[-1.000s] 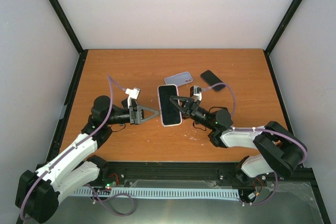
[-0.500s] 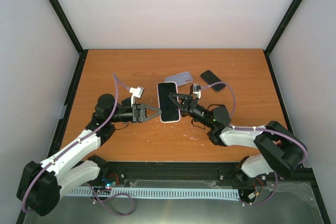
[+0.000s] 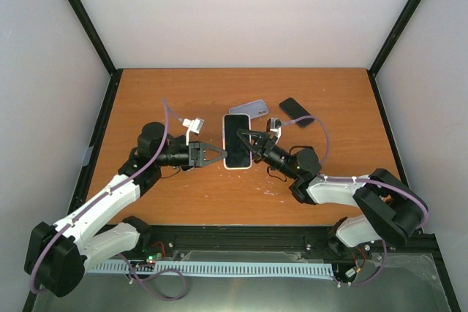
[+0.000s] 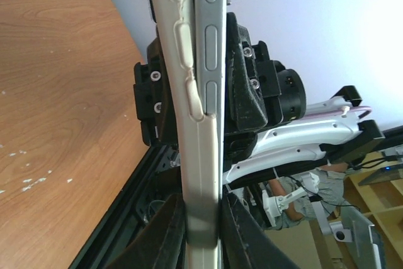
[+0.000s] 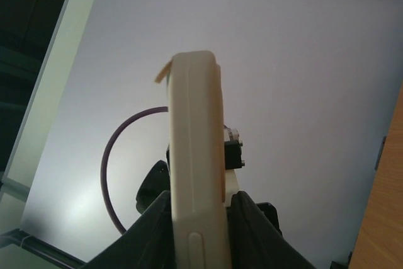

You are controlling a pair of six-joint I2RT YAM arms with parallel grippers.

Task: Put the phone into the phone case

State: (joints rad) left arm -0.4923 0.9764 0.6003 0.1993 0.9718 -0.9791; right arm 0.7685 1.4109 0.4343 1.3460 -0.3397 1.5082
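A phone [image 3: 236, 141] with a dark screen sits in a pale phone case and is held above the table between both arms. My left gripper [image 3: 221, 153] is shut on its left long edge, and my right gripper [image 3: 246, 139] is shut on its right long edge. In the left wrist view the white phone case [image 4: 179, 61] gapes away from the grey phone [image 4: 211, 42] along the upper part of the edge, and the two lie flush lower down, where my left gripper [image 4: 201, 218] clamps them. In the right wrist view my right gripper [image 5: 200, 215] holds the cream-coloured case edge [image 5: 195, 124].
A lilac see-through case [image 3: 248, 109] lies on the wooden table [image 3: 168, 100] just behind the held phone. A black phone [image 3: 295, 112] lies to its right. Side walls and black frame posts enclose the table.
My left gripper has moved right and closed on the phone's left edge. The right gripper has carried the phone slightly further from the arms and kept hold of it.
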